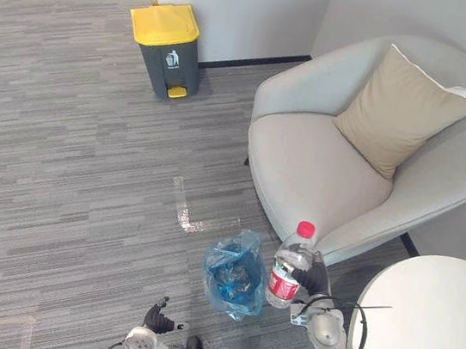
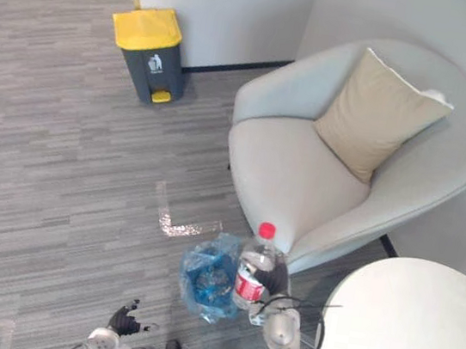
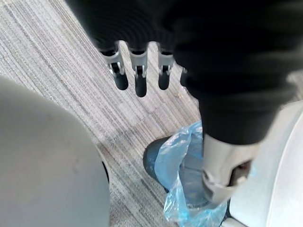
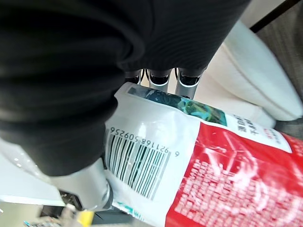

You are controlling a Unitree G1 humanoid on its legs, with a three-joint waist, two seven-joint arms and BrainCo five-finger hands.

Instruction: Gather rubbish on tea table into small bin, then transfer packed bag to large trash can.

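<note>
My right hand (image 1: 315, 279) is shut on a clear plastic bottle (image 1: 290, 275) with a red cap and a red-and-white label (image 4: 199, 165). It holds the bottle upright, just right of the small bin. The small bin (image 1: 234, 279) stands on the floor and is lined with a blue bag (image 3: 184, 156) with some rubbish inside. My left hand (image 1: 159, 318) hangs low to the left of the bin, its fingers (image 3: 137, 75) straight and holding nothing. The large grey trash can (image 1: 168, 48) with a yellow lid stands far back by the wall. The round white tea table (image 1: 428, 332) is at the lower right.
A light grey armchair (image 1: 320, 169) with a beige cushion (image 1: 399, 107) stands right behind the bin and the bottle. A strip of silver tape (image 1: 185, 207) marks the grey carpet between the bin and the trash can. Open carpet spreads to the left.
</note>
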